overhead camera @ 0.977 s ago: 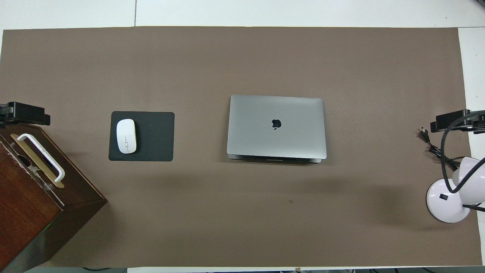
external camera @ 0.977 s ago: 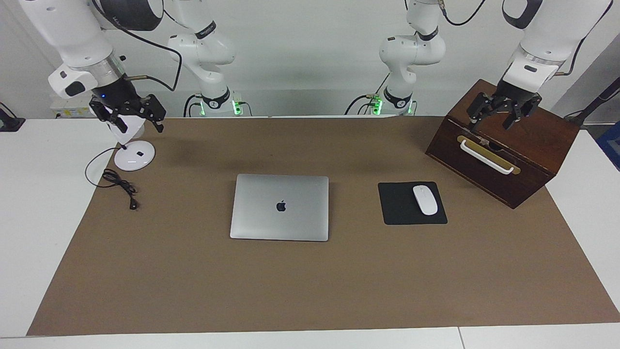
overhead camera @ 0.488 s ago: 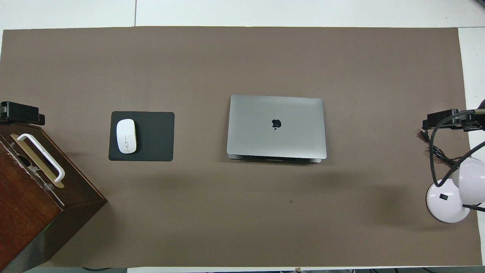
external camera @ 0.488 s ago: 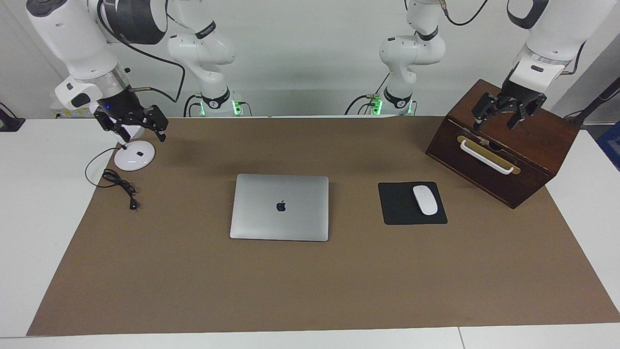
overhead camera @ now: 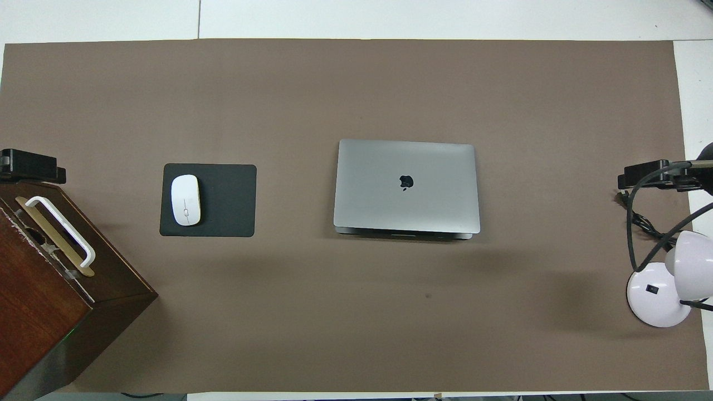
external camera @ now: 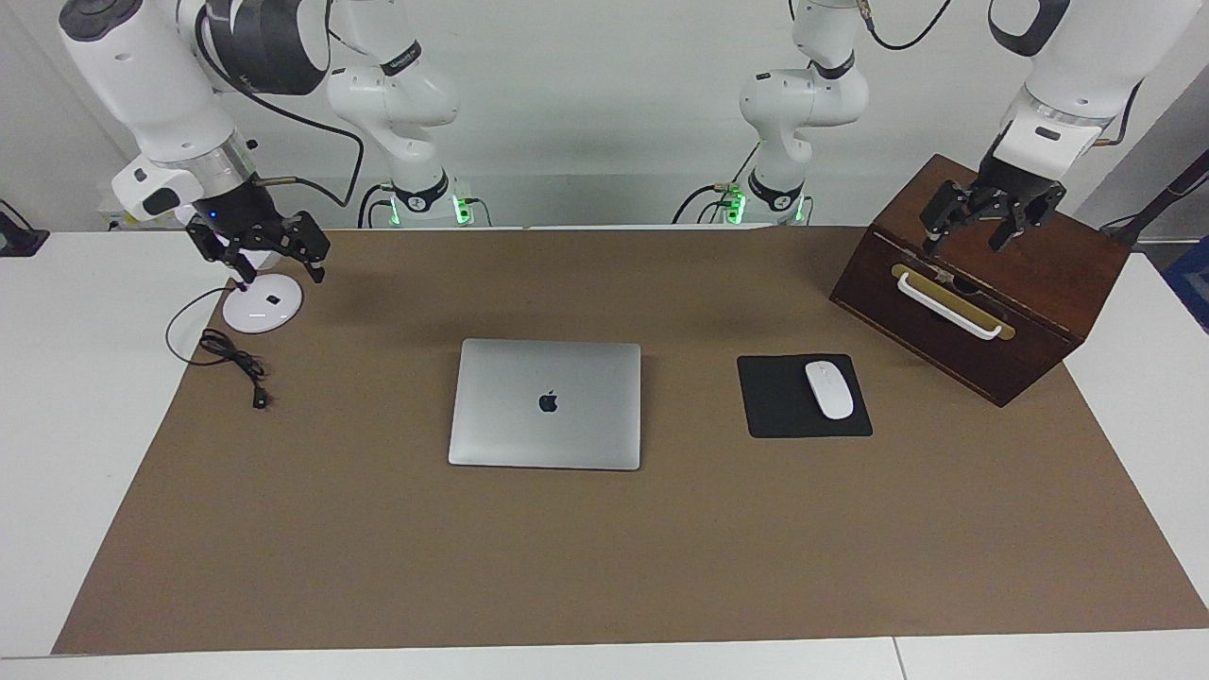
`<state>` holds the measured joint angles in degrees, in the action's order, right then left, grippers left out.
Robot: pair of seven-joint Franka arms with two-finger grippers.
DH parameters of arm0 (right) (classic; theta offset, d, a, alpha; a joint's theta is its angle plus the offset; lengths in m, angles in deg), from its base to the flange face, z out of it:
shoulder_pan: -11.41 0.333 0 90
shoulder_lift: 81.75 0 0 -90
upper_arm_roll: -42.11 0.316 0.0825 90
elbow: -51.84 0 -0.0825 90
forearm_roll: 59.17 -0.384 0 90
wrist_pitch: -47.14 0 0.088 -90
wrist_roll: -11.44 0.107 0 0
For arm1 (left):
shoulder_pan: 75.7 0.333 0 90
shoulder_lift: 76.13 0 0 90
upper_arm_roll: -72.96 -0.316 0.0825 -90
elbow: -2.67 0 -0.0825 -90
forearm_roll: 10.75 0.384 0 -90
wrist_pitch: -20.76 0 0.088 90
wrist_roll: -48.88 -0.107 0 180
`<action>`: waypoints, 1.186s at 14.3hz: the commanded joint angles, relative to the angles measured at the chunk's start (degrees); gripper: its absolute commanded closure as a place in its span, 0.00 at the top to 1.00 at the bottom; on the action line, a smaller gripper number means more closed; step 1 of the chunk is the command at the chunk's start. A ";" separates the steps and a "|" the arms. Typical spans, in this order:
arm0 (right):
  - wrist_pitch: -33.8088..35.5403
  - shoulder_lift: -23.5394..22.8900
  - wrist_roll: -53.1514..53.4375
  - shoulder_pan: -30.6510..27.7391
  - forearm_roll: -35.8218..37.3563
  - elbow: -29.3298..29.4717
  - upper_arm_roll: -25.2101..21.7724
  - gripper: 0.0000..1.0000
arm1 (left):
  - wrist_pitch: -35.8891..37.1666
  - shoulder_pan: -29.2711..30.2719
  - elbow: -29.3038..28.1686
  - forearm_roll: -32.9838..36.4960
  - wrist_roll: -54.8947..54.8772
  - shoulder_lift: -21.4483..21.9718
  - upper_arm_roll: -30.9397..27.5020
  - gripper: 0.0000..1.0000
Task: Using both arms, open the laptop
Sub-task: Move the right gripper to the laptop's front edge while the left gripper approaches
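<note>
White lamp (external camera: 262,304) stands at the right arm's end of the brown mat (external camera: 604,567), and the right gripper (external camera: 272,257) hangs over it with fingers spread, holding nothing. At the left arm's end, the left gripper (external camera: 979,225) hovers over the wooden box (external camera: 1039,312), fingers likewise spread and empty. Farther from the robots, the laptop (external camera: 546,403) lies closed and flat at the middle of the mat, lid logo up, well apart from both grippers. Beside it toward the left arm's end, a white mouse (external camera: 828,389) rests on a black mouse pad (external camera: 779,406).

Bright even light, soft shadows, sharp pics
</note>
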<state>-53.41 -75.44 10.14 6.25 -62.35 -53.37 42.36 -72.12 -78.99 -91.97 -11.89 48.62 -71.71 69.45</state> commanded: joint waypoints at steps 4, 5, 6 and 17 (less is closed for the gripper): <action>-6.49 2.65 14.54 -0.03 -8.41 -5.26 1.06 1.00 | -1.07 0.48 -1.08 0.70 0.61 0.86 0.43 0.81; -8.85 3.35 20.14 1.63 -10.86 -6.92 1.24 0.99 | -1.16 0.48 -1.34 0.61 0.61 0.94 0.43 0.58; -12.44 4.23 25.33 3.64 -12.02 -9.28 1.16 0.99 | -1.59 0.40 -2.13 0.61 0.70 1.20 0.43 0.28; -33.99 5.99 61.84 20.08 -16.42 -21.42 1.25 0.99 | -5.02 -2.23 -4.24 -0.80 4.66 2.00 1.05 0.00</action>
<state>-83.07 -71.88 68.04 23.82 -77.08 -70.13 43.83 -74.65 -79.54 -93.69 -12.33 52.70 -71.50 70.60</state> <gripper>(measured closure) 0.000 0.991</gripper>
